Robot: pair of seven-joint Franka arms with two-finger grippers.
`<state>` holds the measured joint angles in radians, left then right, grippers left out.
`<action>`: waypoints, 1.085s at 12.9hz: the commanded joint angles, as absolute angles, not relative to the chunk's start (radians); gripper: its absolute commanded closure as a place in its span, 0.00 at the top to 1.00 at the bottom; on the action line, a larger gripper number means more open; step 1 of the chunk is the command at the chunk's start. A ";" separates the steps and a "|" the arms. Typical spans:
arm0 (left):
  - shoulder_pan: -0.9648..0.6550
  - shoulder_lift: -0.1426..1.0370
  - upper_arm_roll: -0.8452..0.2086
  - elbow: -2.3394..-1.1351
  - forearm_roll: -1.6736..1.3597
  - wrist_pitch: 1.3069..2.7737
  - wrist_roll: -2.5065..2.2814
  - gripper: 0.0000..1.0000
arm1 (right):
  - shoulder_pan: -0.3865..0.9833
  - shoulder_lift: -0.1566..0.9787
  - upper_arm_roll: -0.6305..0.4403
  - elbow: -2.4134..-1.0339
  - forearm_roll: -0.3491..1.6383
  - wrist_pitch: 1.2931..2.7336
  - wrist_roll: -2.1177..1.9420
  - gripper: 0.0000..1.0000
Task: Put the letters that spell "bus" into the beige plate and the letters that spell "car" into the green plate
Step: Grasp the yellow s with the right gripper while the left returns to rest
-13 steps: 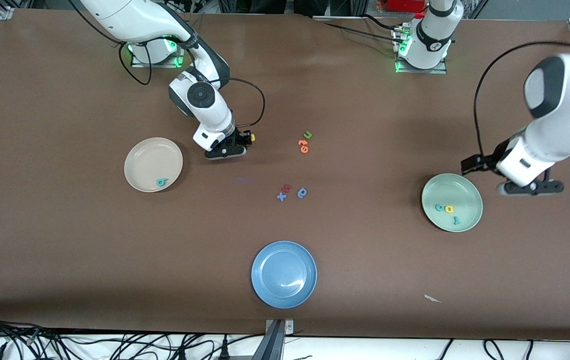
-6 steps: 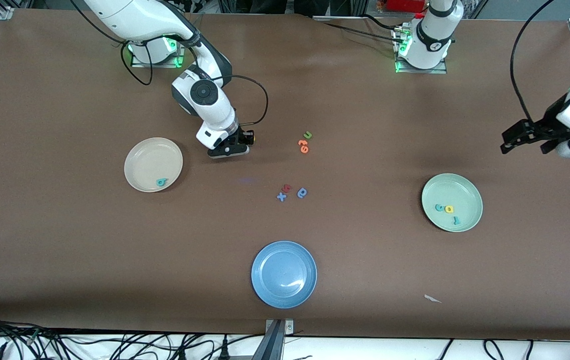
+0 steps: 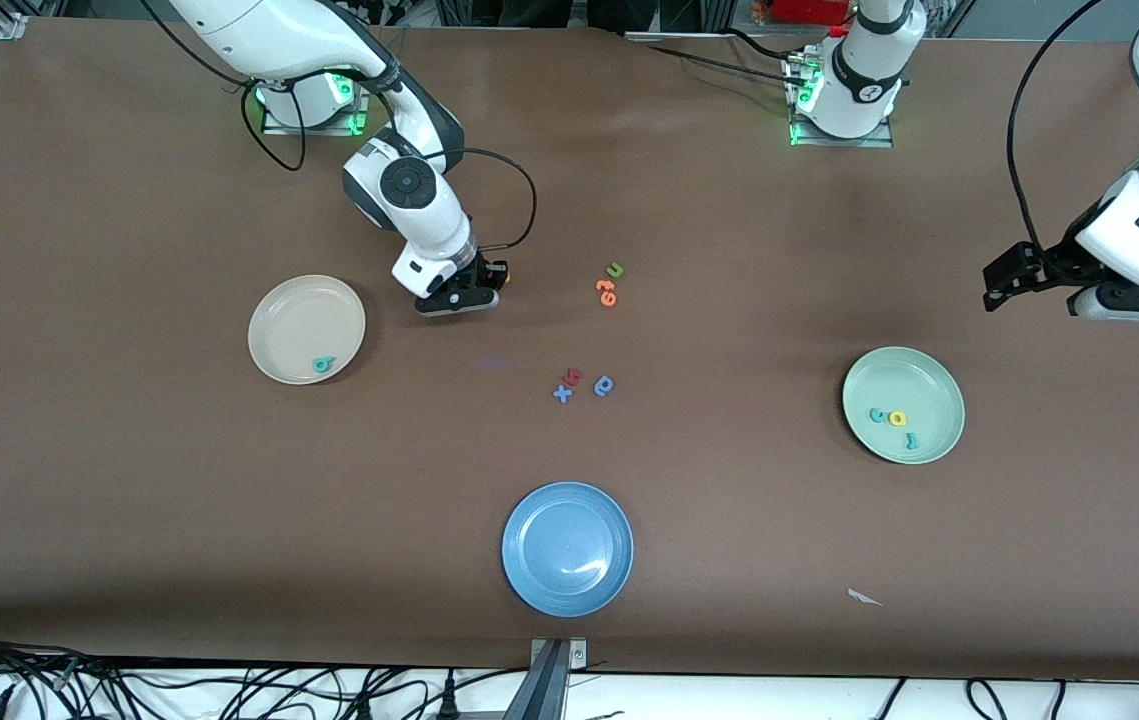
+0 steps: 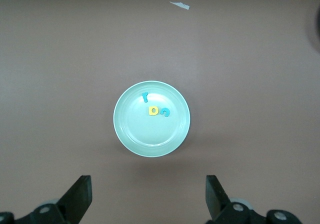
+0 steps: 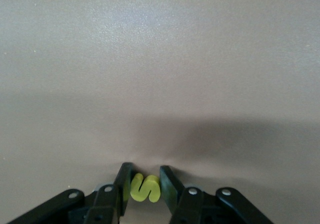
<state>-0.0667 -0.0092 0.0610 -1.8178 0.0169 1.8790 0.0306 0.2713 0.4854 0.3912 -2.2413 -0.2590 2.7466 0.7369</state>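
Upper centre of the frame, I see my right gripper (image 3: 497, 278) clamped on the yellow "s" (image 5: 145, 188), while my left gripper (image 4: 148, 200) waits, jaws apart, above the green plate (image 4: 130, 134).

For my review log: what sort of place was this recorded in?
Probably a robotics lab bench rather than a home. Two arm bases are bolted along a brown table, loose cables run along its edge nearest the front camera, and metal framing shows there too.

A matte brown table (image 3: 129, 480) fills the view under even light. Black cables (image 3: 229, 690) tangle along its white edge nearest the front camera, beside a metal bracket (image 3: 557, 660)
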 commanded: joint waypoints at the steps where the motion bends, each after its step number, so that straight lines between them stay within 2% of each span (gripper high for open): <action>1: -0.061 -0.005 0.061 -1.787 0.040 1.853 0.049 1.00 | 0.284 0.444 0.364 -2.233 -0.282 2.702 0.733 0.12; 4: -0.061 0.008 0.058 -1.682 0.031 1.738 0.041 1.00 | 0.235 0.332 0.361 -2.233 -0.275 2.522 0.608 0.12; 6: -0.063 0.008 0.055 -1.660 0.038 1.672 0.037 1.00 | 0.200 0.284 0.341 -2.237 -0.272 2.459 0.490 0.12; 10: -0.066 0.070 0.057 -1.551 0.035 1.577 0.038 1.00 | 0.022 0.249 0.321 -2.244 -0.272 2.422 0.163 0.12; 12: -0.067 0.072 0.057 -1.545 0.037 1.566 0.038 1.00 | -0.041 0.250 0.318 -2.244 -0.272 2.422 0.066 0.14; 13: -0.067 0.074 0.055 -1.545 0.037 1.566 0.038 1.00 | -0.046 0.250 0.318 -2.247 -0.272 2.422 0.063 0.17; 14: -0.067 0.074 0.057 -1.545 0.037 1.568 0.038 1.00 | -0.046 0.252 0.318 -2.252 -0.268 2.424 0.077 0.27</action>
<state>-0.0660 0.0535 0.0592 -1.5867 0.0175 1.5976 0.0305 -0.0472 0.2677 0.3040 -2.2282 -0.2682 2.4254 0.0757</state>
